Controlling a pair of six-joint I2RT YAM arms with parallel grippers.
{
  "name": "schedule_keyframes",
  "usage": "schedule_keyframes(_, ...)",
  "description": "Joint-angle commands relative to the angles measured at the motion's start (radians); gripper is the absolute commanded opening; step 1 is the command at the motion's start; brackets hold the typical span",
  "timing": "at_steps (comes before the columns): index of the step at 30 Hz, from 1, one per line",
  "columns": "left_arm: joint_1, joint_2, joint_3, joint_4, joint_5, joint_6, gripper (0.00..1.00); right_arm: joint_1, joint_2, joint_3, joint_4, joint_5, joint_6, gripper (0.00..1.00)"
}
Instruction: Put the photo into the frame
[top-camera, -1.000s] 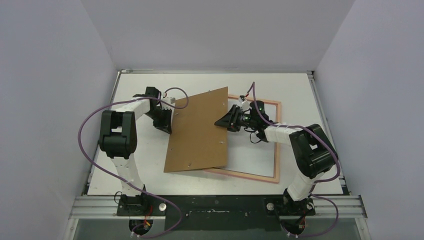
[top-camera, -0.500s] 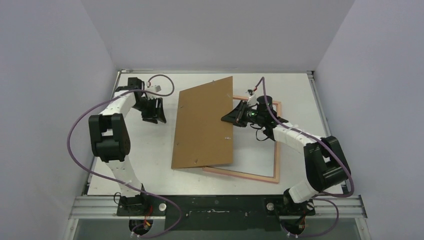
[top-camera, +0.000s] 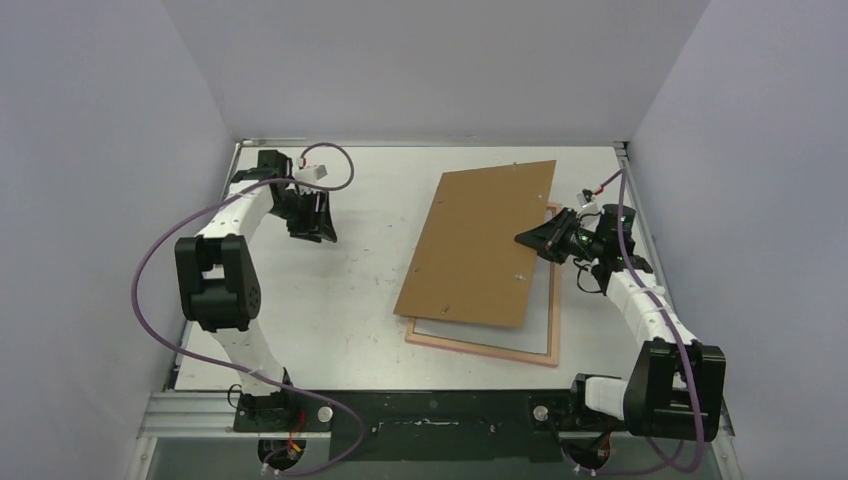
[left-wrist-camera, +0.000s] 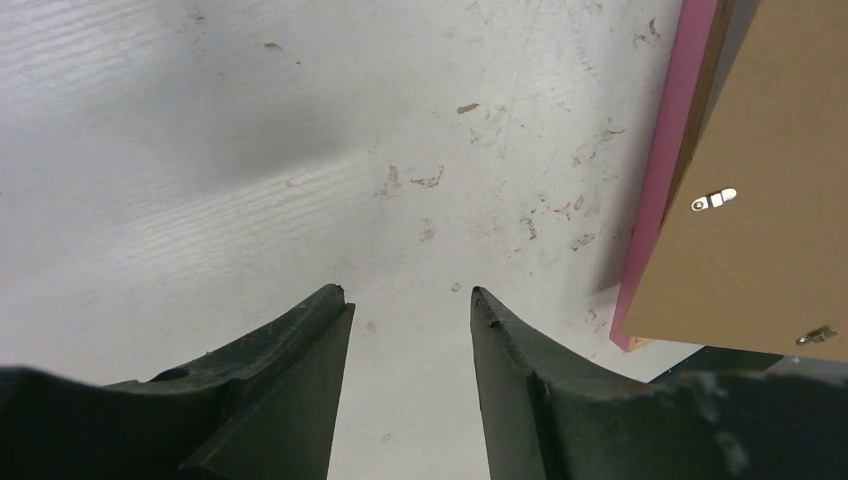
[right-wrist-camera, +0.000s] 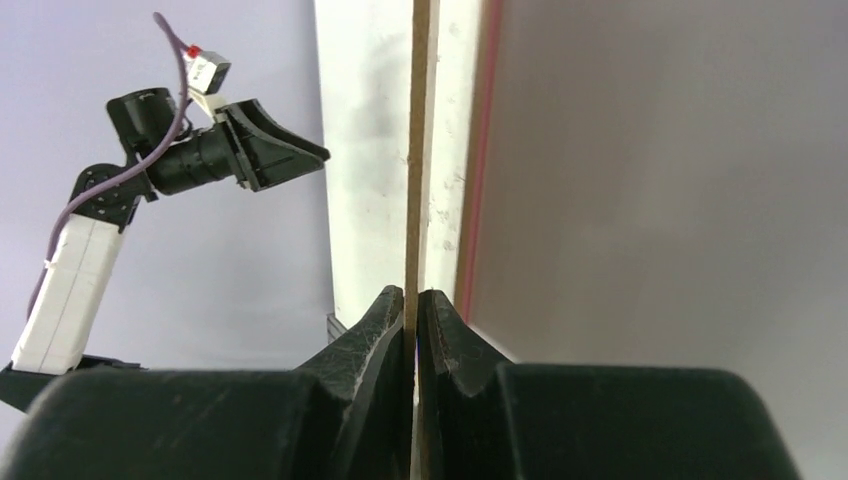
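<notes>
The frame (top-camera: 480, 347) lies flat on the right half of the worktop (top-camera: 360, 290). A pale sheet fills its opening, probably the photo (top-camera: 500, 333) white side up, though most of it is hidden. Above it slants the brown backing board (top-camera: 480, 245). The right end effector (right-wrist-camera: 412, 295) is clamped on the board's right edge. A second ago the board sat further left, with the left end effector (top-camera: 312, 230) at its other edge. That one has since let go and pulled away; it hangs over bare worktop, fingers apart and empty. The board has swung right and now covers most of the frame. It seems ready to be lowered and squared up.
</notes>
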Motion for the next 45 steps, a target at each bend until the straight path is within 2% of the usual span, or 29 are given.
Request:
schedule_keyframes(1, -0.065, -0.011, -0.010, 0.019, 0.025, -0.006, 0.45, -0.057, -0.073, 0.007, -0.150, -0.136, -0.114, 0.05)
schedule_keyframes(6, -0.135, 0.011, -0.010, 0.041, 0.013, -0.015, 0.45, -0.092, -0.079, 0.027, -0.242, -0.148, -0.196, 0.05)
schedule_keyframes(15, -0.284, 0.126, 0.079, 0.098, 0.017, -0.099, 0.47, -0.183, -0.133, 0.076, -0.187, -0.194, -0.114, 0.05)
schedule_keyframes(22, -0.417, 0.240, 0.206, 0.173, 0.000, -0.184, 0.50, -0.224, -0.183, 0.193, -0.396, -0.066, -0.211, 0.05)
schedule_keyframes(32, -0.490, 0.413, 0.400, 0.189, -0.023, -0.230, 0.49, -0.197, -0.342, 0.161, -0.533, -0.001, -0.210, 0.05)
schedule_keyframes(37, -0.513, 0.446, 0.419, 0.201, -0.049, -0.236, 0.48, -0.182, -0.372, 0.188, -0.602, 0.026, -0.221, 0.05)
schedule_keyframes(45, -0.524, 0.471, 0.415, 0.204, -0.060, -0.239, 0.44, -0.172, -0.398, 0.136, -0.605, 0.026, -0.213, 0.05)
